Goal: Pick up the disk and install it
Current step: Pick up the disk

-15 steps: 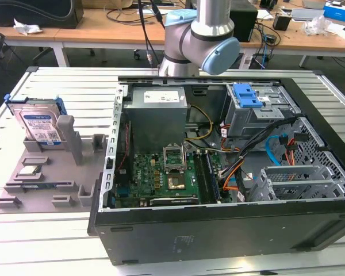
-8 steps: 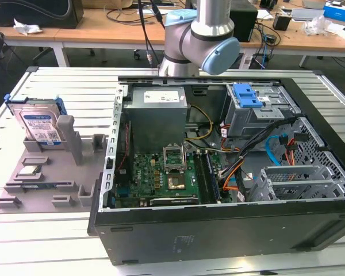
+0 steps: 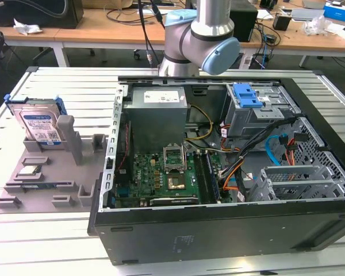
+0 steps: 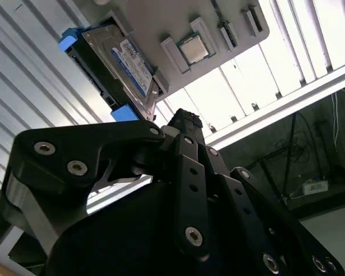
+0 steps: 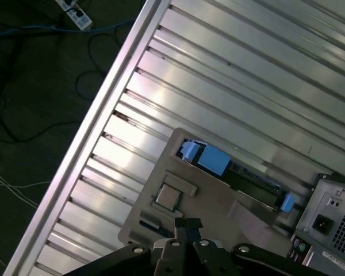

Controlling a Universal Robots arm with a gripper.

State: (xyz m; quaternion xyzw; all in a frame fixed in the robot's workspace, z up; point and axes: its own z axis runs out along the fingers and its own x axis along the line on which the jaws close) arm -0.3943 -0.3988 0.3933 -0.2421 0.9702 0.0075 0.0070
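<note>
Disk (image 3: 41, 123) stands on edge in a grey holder (image 3: 52, 184) on the bench (image 3: 63, 86), at the exterior view's left. Its label faces the near side. A small silver chip (image 3: 27, 170) lies flat in the holder, nearer than the disk. The open computer case (image 3: 218, 230) sits just to the right, with a blue-latched drive cage (image 3: 259, 115) at its far right. My arm (image 3: 198, 34) rises behind the case.

In the second wrist view my claw (image 4: 184, 119) is pressed together, pinching nothing and touching nothing. Beyond its tips are the disk (image 4: 123, 63), propped in the holder (image 4: 155, 23), and the chip (image 4: 194, 50).

In the first wrist view my claw (image 5: 187, 223) hangs above the holder (image 5: 207, 201), tips together, close to the chip (image 5: 168, 196). The disk (image 5: 211, 159) shows edge-on, with blue rails at both ends.
</note>
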